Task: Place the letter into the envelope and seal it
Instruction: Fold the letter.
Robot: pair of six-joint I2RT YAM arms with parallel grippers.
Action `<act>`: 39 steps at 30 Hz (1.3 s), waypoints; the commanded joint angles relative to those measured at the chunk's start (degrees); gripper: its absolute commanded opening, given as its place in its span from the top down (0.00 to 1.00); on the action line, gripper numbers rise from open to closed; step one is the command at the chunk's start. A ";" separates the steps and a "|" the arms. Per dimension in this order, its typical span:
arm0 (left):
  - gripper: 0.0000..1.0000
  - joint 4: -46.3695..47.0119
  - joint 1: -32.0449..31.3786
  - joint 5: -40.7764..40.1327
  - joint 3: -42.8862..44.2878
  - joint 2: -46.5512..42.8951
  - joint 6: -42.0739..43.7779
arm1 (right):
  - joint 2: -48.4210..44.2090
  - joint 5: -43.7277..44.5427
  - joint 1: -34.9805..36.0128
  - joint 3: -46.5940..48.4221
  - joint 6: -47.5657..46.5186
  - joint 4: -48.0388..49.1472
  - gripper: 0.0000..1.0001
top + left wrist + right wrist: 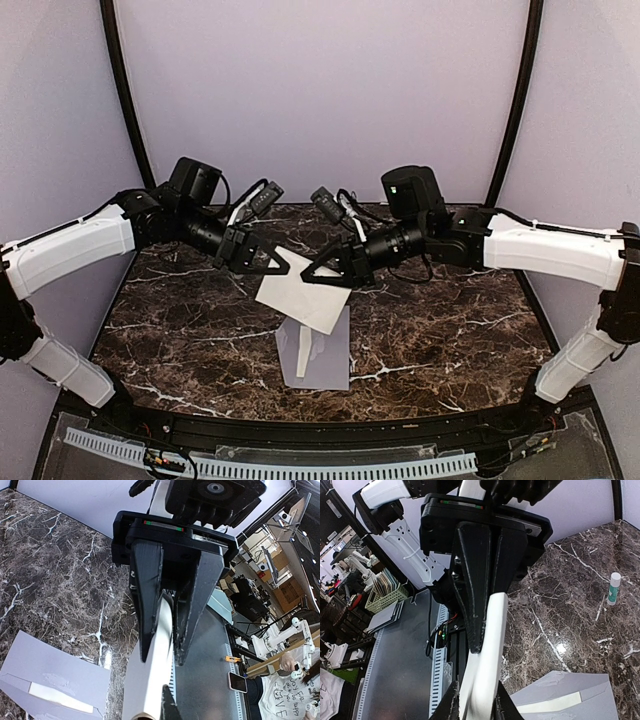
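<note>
**Left gripper [283, 268] pinches one letter [305, 300] above the envelope [325, 365], right gripper closing on it**

Only the left gripper's fingers are pressed together on the white sheet; the right gripper's stand slightly apart around it. In the left wrist view, the two dark fingers stand slightly apart around the letter, with the paper running down between them. In the right wrist view, the fingers stand nearly closed, with the sheet bowed out below the tips. The letter hangs tilted in the air, and its lower corner reaches down over the far end of the envelope.

The envelope lies flat on the dark marbled table [450, 330], directly under the two grippers. Its flap is open, showing a pale adhesive strip [547, 703].

Dark handwriting covers a white shirt [290, 695] at the edge of the left wrist view; it is too small to read with certainty.

Both arms reach inward from either side of the envelope, with forearms about level and wrists angled down so the fingertips almost meet above it. A white glue stick [615, 587] stands upright on the table, well apart from the envelope.
</note>
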 commanded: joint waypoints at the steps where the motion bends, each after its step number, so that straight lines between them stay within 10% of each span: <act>1: 1.00 -2.04 -0.23 0.08 1.98 -0.85 2.71 | 0.51 -2.90 0.47 -0.53 0.55 2.87 0.80; 17: 0.99 -6.55 -0.21 -5.29 2.52 -2.05 8.09 | 1.58 -3.37 0.20 0.06 1.43 2.66 1.00; 23: 0.39 -7.57 -0.18 -11.75 3.25 -4.71 8.23 | 0.15 -2.17 -0.42 -1.03 1.44 2.27 1.00; 27: 0.17 -7.08 0.41 -16.80 2.72 -8.19 8.13 | -0.49 -2.52 -0.47 -0.88 0.81 0.25 1.00; 39: 0.06 -4.23 -1.03 -3.24 4.69 -1.57 4.79 | -0.25 -3.79 0.16 1.29 -1.29 -4.15 1.00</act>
